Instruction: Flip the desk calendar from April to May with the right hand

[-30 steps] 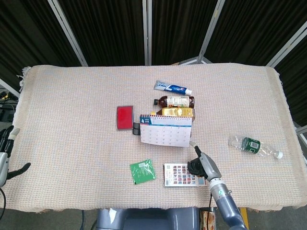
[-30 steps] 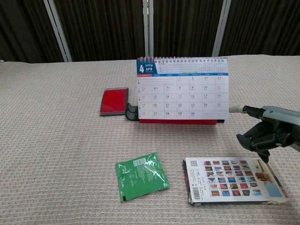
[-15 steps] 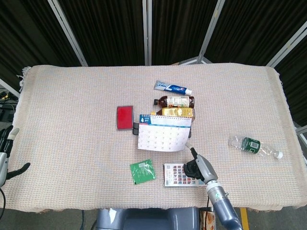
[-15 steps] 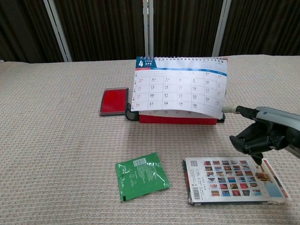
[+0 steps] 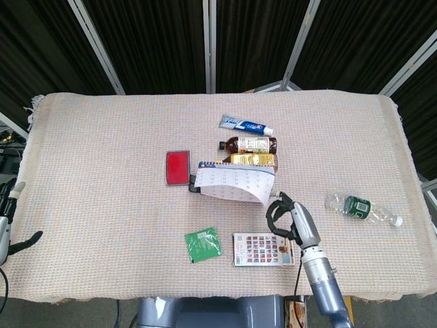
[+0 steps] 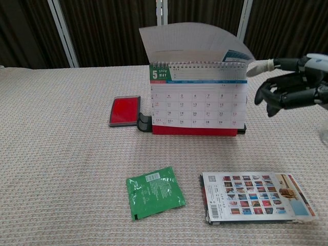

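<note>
The desk calendar point(image 6: 197, 105) stands at mid-table and its front sheet reads 5 MAY. The April sheet point(image 6: 189, 43) is lifted and curls up over the spiral binding. My right hand point(image 6: 289, 84) hovers at the calendar's upper right with its fingers curled in. One outstretched white fingertip point(image 6: 261, 64) touches the raised sheet's right edge. In the head view the calendar point(image 5: 232, 183) shows the raised sheet from above, with my right hand point(image 5: 290, 219) just right of it. My left hand point(image 5: 8, 229) hangs at the table's left edge, fingers apart and empty.
A red case point(image 6: 124, 110) lies left of the calendar. A green packet point(image 6: 155, 192) and a picture-covered box point(image 6: 253, 203) lie in front. Behind it are two bottles point(image 5: 249, 145) and a toothpaste tube point(image 5: 244, 125). A water bottle point(image 5: 360, 208) lies at right.
My right hand rose from beside the picture box to the calendar's top right. The April sheet swung up from the front, uncovering the May sheet.
</note>
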Motion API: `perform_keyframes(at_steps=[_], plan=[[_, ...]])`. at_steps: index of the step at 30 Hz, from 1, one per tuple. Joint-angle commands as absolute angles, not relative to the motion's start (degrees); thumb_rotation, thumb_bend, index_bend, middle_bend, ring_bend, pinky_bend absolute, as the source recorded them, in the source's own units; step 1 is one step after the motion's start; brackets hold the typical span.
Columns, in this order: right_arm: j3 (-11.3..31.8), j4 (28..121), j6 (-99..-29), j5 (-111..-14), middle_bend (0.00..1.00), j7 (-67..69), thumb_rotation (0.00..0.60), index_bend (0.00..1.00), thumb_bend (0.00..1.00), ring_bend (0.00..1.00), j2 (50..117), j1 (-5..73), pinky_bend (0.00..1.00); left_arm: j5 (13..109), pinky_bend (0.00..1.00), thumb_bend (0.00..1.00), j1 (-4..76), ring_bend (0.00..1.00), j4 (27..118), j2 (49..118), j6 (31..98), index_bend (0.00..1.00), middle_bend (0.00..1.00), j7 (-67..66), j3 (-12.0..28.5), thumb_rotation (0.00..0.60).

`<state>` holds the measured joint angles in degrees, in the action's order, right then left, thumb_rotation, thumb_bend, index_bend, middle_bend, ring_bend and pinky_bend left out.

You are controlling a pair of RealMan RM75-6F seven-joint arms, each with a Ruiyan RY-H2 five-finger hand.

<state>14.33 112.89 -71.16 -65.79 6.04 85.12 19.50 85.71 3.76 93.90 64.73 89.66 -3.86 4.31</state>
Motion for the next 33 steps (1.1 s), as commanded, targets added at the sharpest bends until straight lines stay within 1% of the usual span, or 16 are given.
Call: perform_keyframes(at_steps=[1, 4, 6, 11, 13, 14, 16, 18, 19, 20, 23, 27, 29, 33], plan=[[17.3, 112.8, -70.6, -67.2, 0.38, 9.8, 0.600, 0.26, 0.38, 0.33, 83.2, 20.2, 0.34, 85.5, 0.00, 0.11, 3.8, 0.00, 93.8, 64.9, 89.6, 0.00, 0.00, -3.9, 4.4, 0.600], [18.9, 112.4, -69.4, -66.8, 0.36, 11.7, 0.600, 0.23, 0.38, 0.29, 82.4, 21.1, 0.28, 85.4, 0.00, 0.11, 3.9, 0.00, 93.8, 65.0, 89.3, 0.00, 0.00, -3.6, 4.4, 0.600], [20.3, 112.0, -68.0, -66.3, 0.36, 13.4, 0.600, 0.21, 0.38, 0.28, 81.9, 22.1, 0.26, 85.2, 0.00, 0.11, 4.0, 0.00, 93.6, 65.0, 89.1, 0.00, 0.00, -3.5, 4.5, 0.600], [23.5, 109.5, -66.1, -64.0, 0.36, 13.7, 0.600, 0.15, 0.38, 0.27, 82.2, 25.1, 0.24, 84.9, 0.00, 0.11, 4.2, 0.00, 93.3, 65.2, 88.8, 0.00, 0.00, -3.0, 4.7, 0.600], [24.7, 108.5, -65.1, -62.6, 0.35, 13.4, 0.600, 0.11, 0.38, 0.26, 82.6, 26.6, 0.23, 84.8, 0.00, 0.11, 4.3, 0.00, 93.1, 65.3, 88.5, 0.00, 0.00, -2.7, 4.7, 0.600], [25.1, 108.0, -64.6, -61.9, 0.34, 13.2, 0.600, 0.09, 0.38, 0.25, 82.8, 27.3, 0.21, 84.7, 0.00, 0.11, 4.3, 0.00, 93.1, 65.3, 88.4, 0.00, 0.00, -2.6, 4.7, 0.600], [25.8, 106.7, -62.6, -60.6, 0.28, 13.1, 0.600, 0.04, 0.37, 0.16, 83.1, 29.1, 0.10, 84.6, 0.00, 0.11, 4.4, 0.00, 92.9, 65.3, 88.0, 0.00, 0.00, -2.4, 4.6, 0.600], [26.0, 105.2, -59.8, -59.7, 0.21, 13.4, 0.600, 0.01, 0.37, 0.06, 82.8, 30.7, 0.01, 84.7, 0.00, 0.12, 4.6, 0.00, 92.9, 65.3, 87.5, 0.00, 0.00, -2.2, 4.4, 0.600], [26.0, 104.6, -58.5, -59.2, 0.17, 13.5, 0.600, 0.00, 0.36, 0.02, 82.7, 31.4, 0.00, 84.8, 0.00, 0.12, 4.7, 0.00, 93.0, 65.1, 87.1, 0.00, 0.00, -1.9, 4.2, 0.600], [26.1, 103.7, -57.1, -58.7, 0.16, 13.5, 0.600, 0.00, 0.35, 0.00, 82.4, 32.2, 0.00, 84.8, 0.00, 0.13, 4.8, 0.00, 93.1, 64.9, 86.6, 0.00, 0.00, -1.2, 4.1, 0.600], [25.5, 100.8, -54.3, -57.7, 0.14, 12.4, 0.600, 0.00, 0.32, 0.00, 82.2, 34.1, 0.00, 84.9, 0.00, 0.13, 5.0, 0.00, 93.0, 64.8, 86.2, 0.00, 0.00, -0.6, 4.0, 0.600], [23.4, 96.9, -51.3, -55.1, 0.14, 7.9, 0.600, 0.00, 0.29, 0.00, 81.7, 36.5, 0.00, 84.8, 0.00, 0.12, 5.0, 0.00, 92.7, 64.8, 86.2, 0.00, 0.00, -0.4, 4.1, 0.600], [22.7, 96.1, -52.3, -54.8, 0.14, 5.7, 0.600, 0.00, 0.29, 0.00, 81.8, 36.9, 0.00, 84.6, 0.00, 0.13, 5.0, 0.00, 92.7, 64.7, 86.2, 0.00, 0.00, 0.0, 4.1, 0.600], [21.5, 97.5, -55.0, -57.0, 0.14, 5.1, 0.600, 0.00, 0.28, 0.00, 81.1, 35.8, 0.00, 84.5, 0.00, 0.13, 5.1, 0.00, 92.5, 64.7, 86.0, 0.00, 0.00, 0.0, 4.0, 0.600]])
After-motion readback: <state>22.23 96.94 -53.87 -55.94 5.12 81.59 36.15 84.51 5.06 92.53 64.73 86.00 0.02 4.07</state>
